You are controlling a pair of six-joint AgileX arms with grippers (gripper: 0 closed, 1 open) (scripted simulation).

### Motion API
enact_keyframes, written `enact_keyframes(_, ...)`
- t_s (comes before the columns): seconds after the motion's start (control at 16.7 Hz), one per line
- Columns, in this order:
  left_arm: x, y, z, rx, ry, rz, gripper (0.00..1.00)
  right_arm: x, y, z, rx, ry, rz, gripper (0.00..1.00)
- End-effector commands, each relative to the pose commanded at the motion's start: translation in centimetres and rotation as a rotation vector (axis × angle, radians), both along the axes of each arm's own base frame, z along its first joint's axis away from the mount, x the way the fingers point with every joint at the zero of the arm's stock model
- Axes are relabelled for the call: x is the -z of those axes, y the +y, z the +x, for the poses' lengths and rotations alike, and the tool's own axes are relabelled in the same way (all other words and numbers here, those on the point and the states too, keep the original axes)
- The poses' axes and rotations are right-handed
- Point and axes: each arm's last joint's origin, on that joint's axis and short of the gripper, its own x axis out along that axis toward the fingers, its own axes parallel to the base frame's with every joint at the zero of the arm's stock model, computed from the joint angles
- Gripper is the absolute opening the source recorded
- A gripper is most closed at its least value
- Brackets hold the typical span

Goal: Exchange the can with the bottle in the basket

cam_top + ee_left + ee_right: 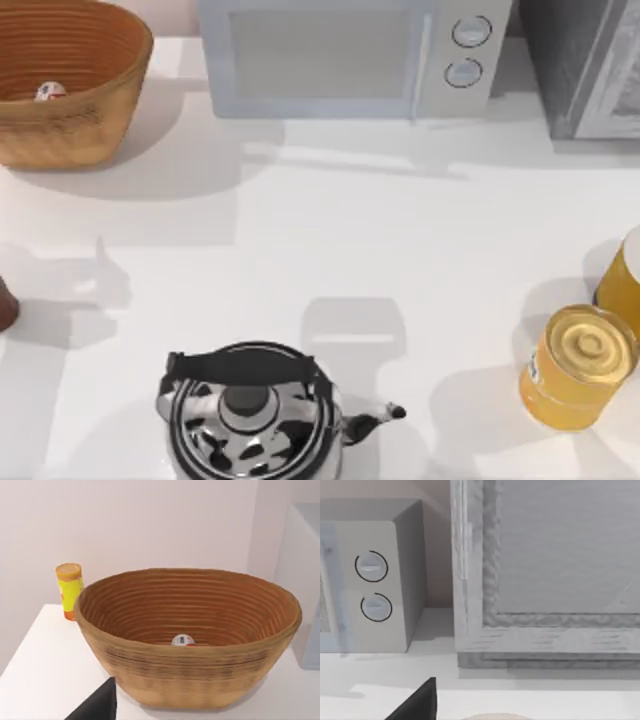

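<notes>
The orange-brown wicker basket [60, 130] stands at the table's back left. The small white bottle [50, 92] with red markings lies on the basket's floor. In the left wrist view the basket [190, 685] is close ahead, with the bottle [183, 640] low inside it. A dark reddish-brown bottle [4, 302] shows at the left edge of the top view, mostly cut off. A dark part of my left gripper [95, 706] sits just in front of the basket. A dark part of my right gripper [417, 702] faces the grey cabinet at the back right.
A microwave [350, 55] and a grey cabinet [585, 65] line the back. A chrome kettle [250, 415] stands front centre. Two yellow-orange jars [578, 367] stand at the right. A small yellow container [70, 591] sits behind the basket.
</notes>
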Motion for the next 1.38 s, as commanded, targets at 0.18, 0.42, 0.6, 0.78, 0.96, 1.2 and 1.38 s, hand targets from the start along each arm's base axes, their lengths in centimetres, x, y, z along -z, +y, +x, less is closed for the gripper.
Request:
enact_keyframes(0.18, -5.5, 0.4, 3.0, -0.009, 0.087, 0.002, 1.0, 0.0, 0.0, 0.0, 0.0, 0.0, 0.0, 1.0)
enact_keyframes(0.42, -11.6, 1.2, 9.5, -0.013, 0.223, 0.004, 1.0, 0.0, 0.0, 0.0, 0.0, 0.0, 0.0, 1.0)
enact_keyframes(0.6, -14.1, 1.9, 15.9, -0.01, 0.342, 0.003, 1.0, 0.0, 0.0, 0.0, 0.0, 0.0, 0.0, 1.0)
enact_keyframes(0.78, -13.9, 2.6, 22.9, 0.0, 0.478, -0.001, 1.0, 0.0, 0.0, 0.0, 0.0, 0.0, 0.0, 1.0)
enact_keyframes(0.96, -10.8, 3.2, 29.3, 0.015, 0.632, -0.009, 1.0, 0.0, 0.0, 0.0, 0.0, 0.0, 0.0, 1.0)
enact_keyframes(1.2, -3.7, 3.4, 35.8, 0.041, 0.853, -0.028, 1.0, 0.0, 0.0, 0.0, 0.0, 0.0, 0.0, 1.0)
enact_keyframes(1.38, 2.3, 3.3, 38.5, 0.06, 1.014, -0.046, 1.0, 0.0, 0.0, 0.0, 0.0, 0.0, 0.0, 1.0)
